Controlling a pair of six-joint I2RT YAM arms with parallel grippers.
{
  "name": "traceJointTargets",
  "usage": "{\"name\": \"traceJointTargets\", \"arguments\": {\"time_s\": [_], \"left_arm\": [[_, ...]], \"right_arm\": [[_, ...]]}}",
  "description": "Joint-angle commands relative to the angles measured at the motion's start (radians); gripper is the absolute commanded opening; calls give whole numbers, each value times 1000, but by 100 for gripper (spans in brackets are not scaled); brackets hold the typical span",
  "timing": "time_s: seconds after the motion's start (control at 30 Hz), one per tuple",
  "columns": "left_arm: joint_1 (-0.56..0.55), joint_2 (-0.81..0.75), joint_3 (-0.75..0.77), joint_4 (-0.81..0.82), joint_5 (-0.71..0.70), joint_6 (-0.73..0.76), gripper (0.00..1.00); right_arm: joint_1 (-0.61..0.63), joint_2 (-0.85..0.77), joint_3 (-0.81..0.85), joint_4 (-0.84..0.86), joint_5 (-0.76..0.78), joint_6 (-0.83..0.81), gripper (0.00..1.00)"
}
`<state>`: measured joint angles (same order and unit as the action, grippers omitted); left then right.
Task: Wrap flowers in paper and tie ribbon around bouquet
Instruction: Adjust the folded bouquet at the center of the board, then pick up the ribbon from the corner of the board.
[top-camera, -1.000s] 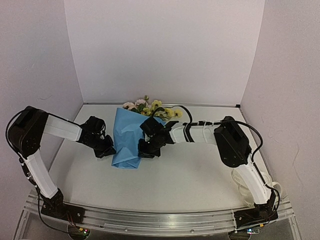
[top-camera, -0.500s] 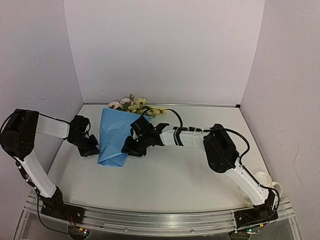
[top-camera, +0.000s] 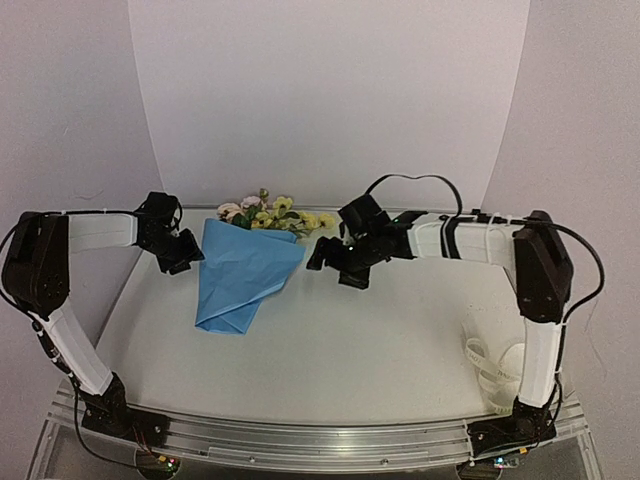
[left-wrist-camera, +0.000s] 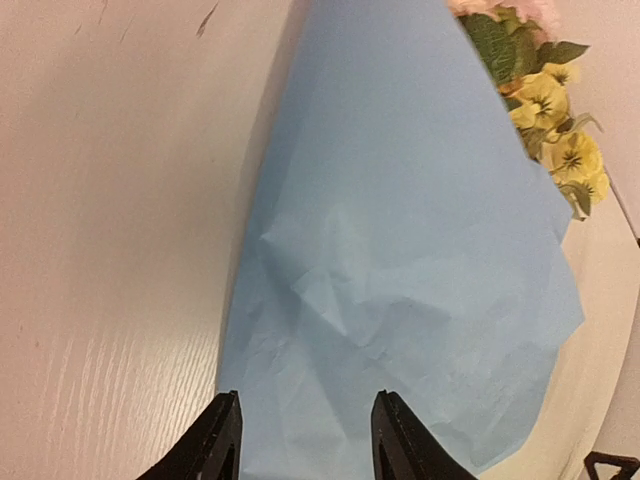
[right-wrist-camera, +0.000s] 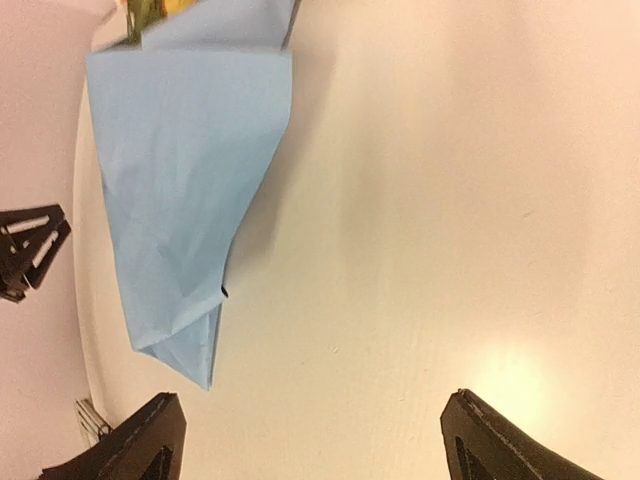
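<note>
The bouquet (top-camera: 243, 278) lies on the table as a bright blue paper (left-wrist-camera: 400, 260) cone, its tip toward the near side. Pink and yellow flowers (top-camera: 266, 212) stick out of its wide far rim. My left gripper (top-camera: 184, 253) hovers at the cone's left edge; in the left wrist view it (left-wrist-camera: 305, 445) is open above the creased paper, gripping nothing. My right gripper (top-camera: 338, 267) hangs to the right of the cone, apart from it. In its own view it (right-wrist-camera: 320, 440) is wide open over bare table, with the paper cone (right-wrist-camera: 180, 170) off to the left. The ribbon (top-camera: 487, 372) lies coiled at the near right.
White walls close in the table (top-camera: 340, 350) at the back and both sides. The right arm's cable (top-camera: 410, 180) arches above its forearm. A metal rail (top-camera: 300, 435) with both arm bases runs along the near edge.
Both grippers have opened and let go of the paper cone. The right gripper drew back to the right, the left gripper back toward the far left. The cone stays lying where it was.
</note>
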<state>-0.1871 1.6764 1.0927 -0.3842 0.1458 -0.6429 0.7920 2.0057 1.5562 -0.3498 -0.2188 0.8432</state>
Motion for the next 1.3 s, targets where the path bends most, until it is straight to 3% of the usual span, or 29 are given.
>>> {"name": "traceJointTargets", "arguments": {"time_s": [0.0, 0.17, 0.33, 0.43, 0.57, 1.0, 1.1, 1.27], "left_arm": [[-7, 1, 95, -12, -8, 65, 48], [-108, 18, 156, 12, 51, 89, 50], [-211, 56, 175, 70, 117, 66, 50], [-237, 74, 177, 99, 162, 49, 50], [-251, 83, 165, 134, 198, 38, 50], [-258, 81, 140, 174, 244, 2, 50], [-258, 74, 138, 177, 246, -2, 50], [-259, 63, 134, 169, 244, -1, 50]], "right_arm": [[-59, -208, -188, -33, 176, 3, 93], [-111, -418, -444, -102, 327, 61, 92], [-175, -622, -717, -172, 442, 196, 81], [-189, -714, -816, -227, 507, 280, 75], [-200, -808, -896, -284, 593, 347, 78], [-273, -691, -923, -255, 503, 327, 71], [-283, -657, -937, -213, 466, 320, 65], [-290, -609, -944, -165, 425, 300, 44]]}}
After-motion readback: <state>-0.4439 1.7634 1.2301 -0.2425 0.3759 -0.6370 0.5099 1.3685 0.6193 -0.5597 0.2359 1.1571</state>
